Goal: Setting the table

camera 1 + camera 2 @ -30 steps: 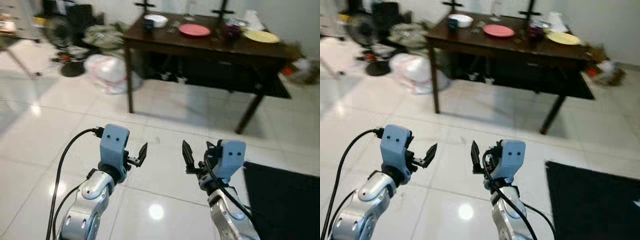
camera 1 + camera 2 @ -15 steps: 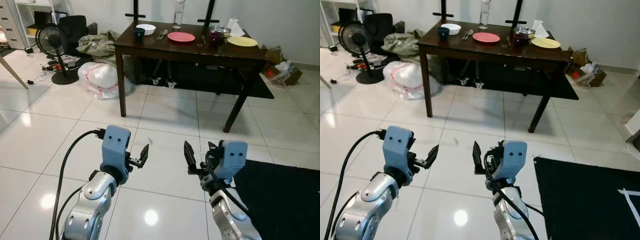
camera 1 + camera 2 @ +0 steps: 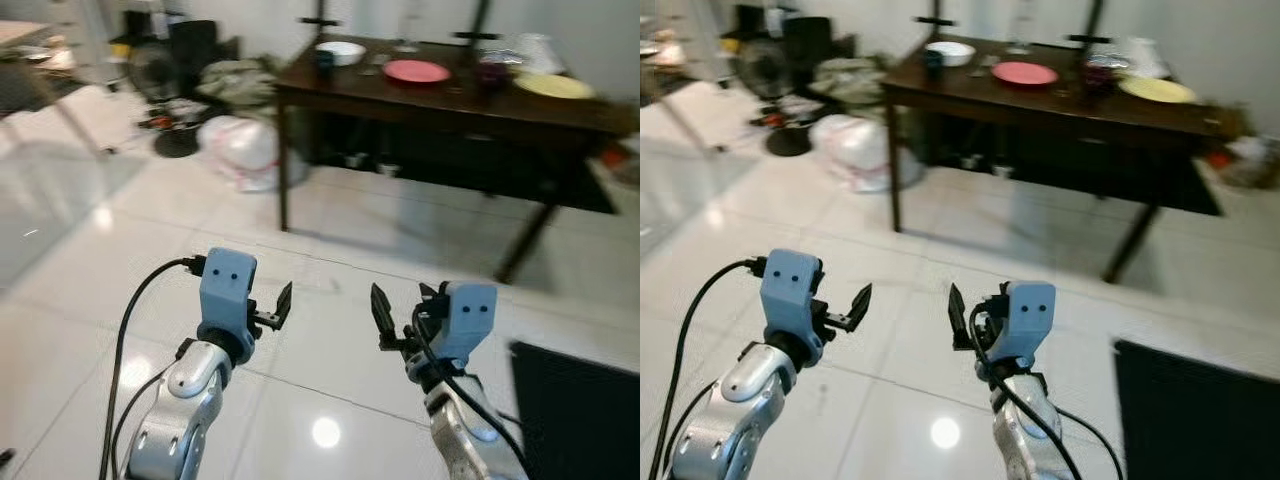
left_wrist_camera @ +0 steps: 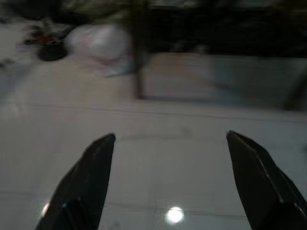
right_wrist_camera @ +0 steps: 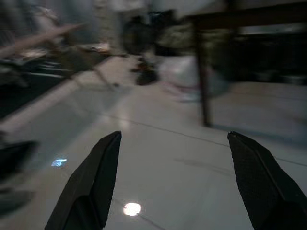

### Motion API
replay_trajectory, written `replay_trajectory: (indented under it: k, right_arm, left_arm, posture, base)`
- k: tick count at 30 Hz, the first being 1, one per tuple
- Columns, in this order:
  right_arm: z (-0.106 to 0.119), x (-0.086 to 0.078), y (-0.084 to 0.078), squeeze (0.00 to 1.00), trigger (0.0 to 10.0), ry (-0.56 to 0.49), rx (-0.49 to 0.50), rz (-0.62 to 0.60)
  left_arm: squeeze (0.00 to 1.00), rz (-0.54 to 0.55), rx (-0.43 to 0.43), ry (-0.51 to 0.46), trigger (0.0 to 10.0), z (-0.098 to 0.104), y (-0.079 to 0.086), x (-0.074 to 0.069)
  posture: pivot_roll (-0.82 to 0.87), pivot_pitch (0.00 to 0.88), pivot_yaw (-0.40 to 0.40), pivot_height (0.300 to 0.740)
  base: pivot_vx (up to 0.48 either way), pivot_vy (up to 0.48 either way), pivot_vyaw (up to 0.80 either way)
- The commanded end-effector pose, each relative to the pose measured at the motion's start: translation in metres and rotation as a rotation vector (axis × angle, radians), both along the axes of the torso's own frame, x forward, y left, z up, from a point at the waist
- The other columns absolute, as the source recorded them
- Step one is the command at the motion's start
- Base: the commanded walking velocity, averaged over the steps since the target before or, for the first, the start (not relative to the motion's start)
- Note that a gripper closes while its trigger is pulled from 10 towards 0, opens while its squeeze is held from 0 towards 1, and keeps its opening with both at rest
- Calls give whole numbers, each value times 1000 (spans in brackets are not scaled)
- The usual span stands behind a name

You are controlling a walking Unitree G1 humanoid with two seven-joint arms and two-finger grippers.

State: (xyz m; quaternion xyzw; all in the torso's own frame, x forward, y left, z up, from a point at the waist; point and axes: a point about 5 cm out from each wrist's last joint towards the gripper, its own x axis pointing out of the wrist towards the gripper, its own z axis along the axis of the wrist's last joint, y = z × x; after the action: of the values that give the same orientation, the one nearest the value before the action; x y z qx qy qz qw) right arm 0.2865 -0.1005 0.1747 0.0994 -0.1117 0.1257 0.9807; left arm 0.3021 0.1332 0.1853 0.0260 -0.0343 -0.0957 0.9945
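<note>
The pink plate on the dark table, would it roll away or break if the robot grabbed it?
The pink plate lies flat on the table, so it probably won't roll. It looks thin and stiff, likely breakable if dropped, and its smooth rim may slip between narrow fingers.

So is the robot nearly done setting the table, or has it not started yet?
Hardly started, by the look of it. The dark table already holds a pink plate, a yellow plate and a white bowl, spread out across the tabletop. The left gripper and right gripper are both open and empty over the floor, well short of the table. Reaching it and laying things out is all left.
</note>
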Motion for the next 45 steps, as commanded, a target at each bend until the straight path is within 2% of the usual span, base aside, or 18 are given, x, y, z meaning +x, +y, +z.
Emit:
replay_trajectory:
  k: [1, 34, 45]
  right_arm:
    - [-6, -2, -11, 0, 10000, 19, -11, -36]
    - [-4, 2, -10, 0, 10000, 11, -18, -22]
    - [-4, 4, -12, 0, 10000, 8, -10, -31]
  left_arm:
    - [0, -30, -2, 13, 10000, -4, -9, -2]
    - [0, 4, -14, 5, 10000, -3, -8, 2]
    - [0, 33, -7, -5, 10000, -4, -7, 3]
  posture:
    - [62, 118, 52, 740]
    - [75, 121, 36, 740]
    - [82, 104, 32, 740]
  base:
    - [480, 0, 788]
    - [480, 0, 786]
    - [480, 0, 0]
